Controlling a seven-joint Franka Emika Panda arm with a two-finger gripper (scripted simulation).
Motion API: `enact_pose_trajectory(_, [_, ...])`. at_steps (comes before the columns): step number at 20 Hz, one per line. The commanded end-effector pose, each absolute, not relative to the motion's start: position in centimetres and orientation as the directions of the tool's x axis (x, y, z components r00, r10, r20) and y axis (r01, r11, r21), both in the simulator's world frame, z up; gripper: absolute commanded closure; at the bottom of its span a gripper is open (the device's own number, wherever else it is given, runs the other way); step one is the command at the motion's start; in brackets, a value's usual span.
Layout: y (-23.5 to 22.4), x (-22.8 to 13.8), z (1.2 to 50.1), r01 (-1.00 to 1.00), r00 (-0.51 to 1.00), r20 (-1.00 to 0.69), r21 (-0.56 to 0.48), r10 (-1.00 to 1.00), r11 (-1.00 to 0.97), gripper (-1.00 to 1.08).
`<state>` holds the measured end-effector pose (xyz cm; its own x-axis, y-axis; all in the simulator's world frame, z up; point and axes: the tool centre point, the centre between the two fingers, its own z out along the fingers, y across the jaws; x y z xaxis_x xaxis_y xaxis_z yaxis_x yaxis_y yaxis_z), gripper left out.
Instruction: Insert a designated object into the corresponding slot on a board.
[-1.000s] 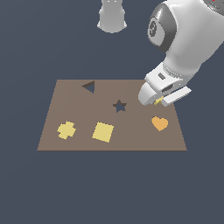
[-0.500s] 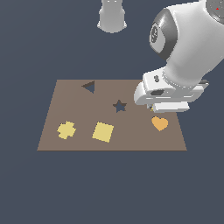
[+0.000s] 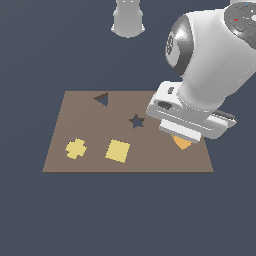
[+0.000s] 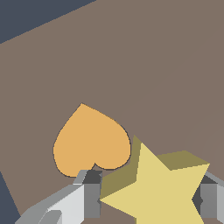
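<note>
In the wrist view, my gripper (image 4: pixel 148 199) is shut on the pale-yellow star block (image 4: pixel 159 190), with one grey finger (image 4: pixel 85 197) on each side of it. The star hangs just above the brown board (image 3: pixel 90 130), beside the orange heart (image 4: pixel 92 140). In the exterior view, the white hand (image 3: pixel 187 117) hides the fingers and the star and covers the upper part of the heart (image 3: pixel 181 143). The dark star-shaped slot (image 3: pixel 136 121) is open, a short way towards the exterior view's left of the hand.
A dark triangular hole (image 3: pixel 102 99) is at the board's far side. A yellow cross (image 3: pixel 76 148) and a yellow square (image 3: pixel 117 150) lie in the board's near row. A grey robot base (image 3: pixel 128 17) stands beyond the board.
The hand has turned at the wrist and shifted towards the board's near edge with the star in it; it now covers the upper part of the orange heart.
</note>
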<state>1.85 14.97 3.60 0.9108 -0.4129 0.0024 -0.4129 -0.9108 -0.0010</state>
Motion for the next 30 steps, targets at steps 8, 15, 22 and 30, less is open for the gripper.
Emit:
enact_pose_trajectory(8, [11.4, 3.3, 3.8, -0.776, 0.631, 0.002, -0.002, -0.776, -0.631, 1.08])
enact_pose_trajectory(15, [8.5, 3.3, 3.9, -0.942, 0.335, 0.002, -0.002, -0.942, -0.335, 1.08])
enact_pose_trajectory(22, [5.9, 2.2, 4.0, -1.0, 0.011, 0.001, -0.002, -1.0, -0.011, 1.08])
enact_pose_trajectory(30, [4.0, 0.6, 4.0, -0.964, -0.267, 0.001, -0.002, -0.964, 0.267, 1.08])
